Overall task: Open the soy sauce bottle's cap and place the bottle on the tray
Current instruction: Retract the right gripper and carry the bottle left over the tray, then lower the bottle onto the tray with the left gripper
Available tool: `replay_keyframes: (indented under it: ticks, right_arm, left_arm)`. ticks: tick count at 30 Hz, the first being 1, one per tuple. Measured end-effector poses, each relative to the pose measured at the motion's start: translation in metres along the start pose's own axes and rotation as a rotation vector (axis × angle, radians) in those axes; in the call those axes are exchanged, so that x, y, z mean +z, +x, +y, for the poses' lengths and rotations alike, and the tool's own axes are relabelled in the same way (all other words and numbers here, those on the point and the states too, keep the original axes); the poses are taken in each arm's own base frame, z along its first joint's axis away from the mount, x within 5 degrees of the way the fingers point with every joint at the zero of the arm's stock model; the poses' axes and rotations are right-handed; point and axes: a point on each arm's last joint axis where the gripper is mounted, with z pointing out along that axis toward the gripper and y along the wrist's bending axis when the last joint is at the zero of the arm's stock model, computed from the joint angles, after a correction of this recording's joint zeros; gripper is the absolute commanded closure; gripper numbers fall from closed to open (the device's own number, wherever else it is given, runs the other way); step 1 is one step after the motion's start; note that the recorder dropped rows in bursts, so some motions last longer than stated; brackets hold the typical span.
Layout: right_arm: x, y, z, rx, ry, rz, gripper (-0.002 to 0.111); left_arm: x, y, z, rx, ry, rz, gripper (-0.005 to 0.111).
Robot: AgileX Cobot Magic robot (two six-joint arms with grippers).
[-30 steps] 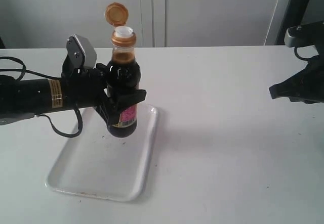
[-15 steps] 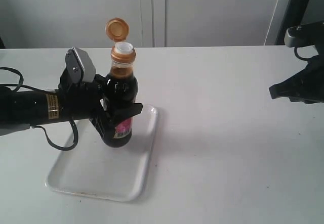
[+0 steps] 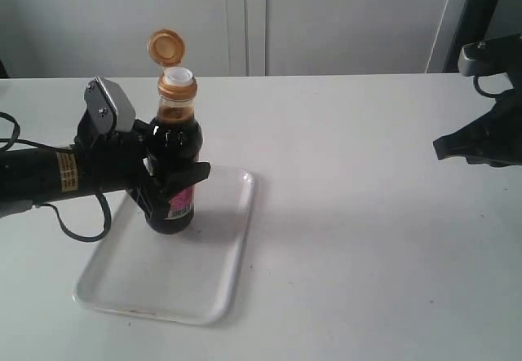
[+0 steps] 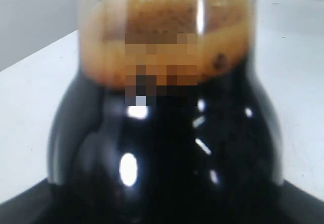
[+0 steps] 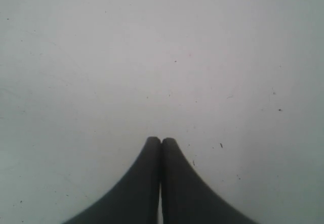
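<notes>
**Bottle upright in left grip over tray, cap open**

Tray (image 3: 204,296) lies flat on the table (image 3: 367,239), nearest the camera. Soy sauce bottle (image 3: 173,145) is upright over the tray's far half; I cannot tell whether its base touches the tray. Left gripper (image 3: 167,186) clamps the bottle's body from the side. Cap (image 3: 165,47) is flipped back, leaving the white spout (image 3: 178,76) exposed. Right gripper (image 3: 444,147) is at far right above the table, jaws pressed together, holding nothing.
</notes>
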Motion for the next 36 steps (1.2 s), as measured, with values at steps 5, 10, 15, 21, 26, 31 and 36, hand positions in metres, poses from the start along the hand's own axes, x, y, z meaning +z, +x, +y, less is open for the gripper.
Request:
replay_keyframes:
  ticks: [5,10,15,21,26,31,36]
  right_arm:
    - [0.0,0.0,0.0,0.001,-0.001,0.0,0.108]
    - [0.0,0.0,0.0,0.001,-0.001,0.0,0.108]
    - [0.0,0.0,0.0,0.001,-0.001,0.0,0.108]
    - [0.0,0.0,0.0,0.0,-0.001,0.0,0.108]
    - [0.0,0.0,0.0,0.0,-0.001,0.0,0.108]
    - [0.0,0.0,0.0,0.0,-0.001,0.0,0.108]
    - [0.0,0.0,0.0,0.0,-0.001,0.0,0.108]
  left_arm:
    - [0.0,0.0,0.0,0.006,0.0,0.0,0.107]
    - [0.0,0.001,0.0,0.003,-0.004,-0.001,0.107]
    - [0.004,0.009,0.002,-0.042,-0.016,-0.003,0.107]
    - [0.005,0.011,0.003,-0.056,-0.019,-0.013,0.107]
    - [0.005,0.011,0.003,-0.072,-0.015,-0.012,0.101]
    - [0.005,0.011,0.001,-0.081,-0.002,-0.01,0.071]
    - [0.005,0.011,0.001,-0.093,0.007,-0.011,0.041]
